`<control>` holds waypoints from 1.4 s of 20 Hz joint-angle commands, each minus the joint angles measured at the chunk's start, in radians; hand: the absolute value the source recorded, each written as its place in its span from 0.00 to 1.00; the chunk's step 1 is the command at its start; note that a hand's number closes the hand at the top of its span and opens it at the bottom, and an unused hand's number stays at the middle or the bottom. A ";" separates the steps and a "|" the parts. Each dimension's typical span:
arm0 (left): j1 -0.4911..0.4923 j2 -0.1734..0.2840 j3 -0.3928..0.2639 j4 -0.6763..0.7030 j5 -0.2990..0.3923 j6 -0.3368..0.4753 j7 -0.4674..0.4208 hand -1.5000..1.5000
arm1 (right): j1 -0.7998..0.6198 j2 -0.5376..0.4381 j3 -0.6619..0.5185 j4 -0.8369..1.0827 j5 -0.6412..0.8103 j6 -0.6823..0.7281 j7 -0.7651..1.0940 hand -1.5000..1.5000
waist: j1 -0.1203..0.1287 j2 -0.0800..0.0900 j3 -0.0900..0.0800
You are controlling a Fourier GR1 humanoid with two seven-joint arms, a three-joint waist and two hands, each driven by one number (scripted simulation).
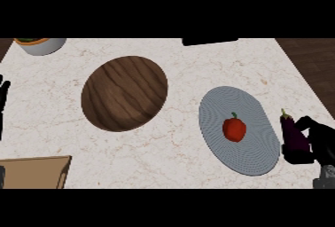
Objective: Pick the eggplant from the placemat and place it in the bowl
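Note:
A dark purple eggplant (292,134) with a green stem stands upright just past the right rim of the grey round placemat (252,155). My right hand (318,142) comes in from the right edge, its black fingers curled round the eggplant's lower part. A red bell pepper (234,128) lies in the middle of the placemat. The round wooden bowl (124,93) sits left of the placemat, with nothing in it. At the left edge my left hand (3,104) rests open, fingers up.
A white bowl (43,45) with orange and green contents stands at the back left corner. A black object (209,41) lies at the counter's far edge. A wooden board (34,172) fills the front left corner. Dark floor shows beyond the counter's right edge.

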 commanded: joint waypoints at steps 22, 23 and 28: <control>-0.125 -0.067 -0.113 0.035 -0.033 -0.023 -0.033 0.50 | -0.522 0.293 0.635 -0.798 0.015 0.322 1.085 1.00 | 0.172 0.050 0.010; -0.146 -0.040 -0.106 0.017 -0.022 -0.031 0.021 0.50 | -0.537 0.293 0.662 -0.778 -0.008 0.321 1.119 1.00 | 0.174 0.047 0.011; -0.158 -0.067 -0.129 0.026 -0.027 -0.030 0.014 0.50 | -0.705 0.293 0.593 -0.527 -0.122 0.260 1.128 1.00 | 0.191 0.052 0.011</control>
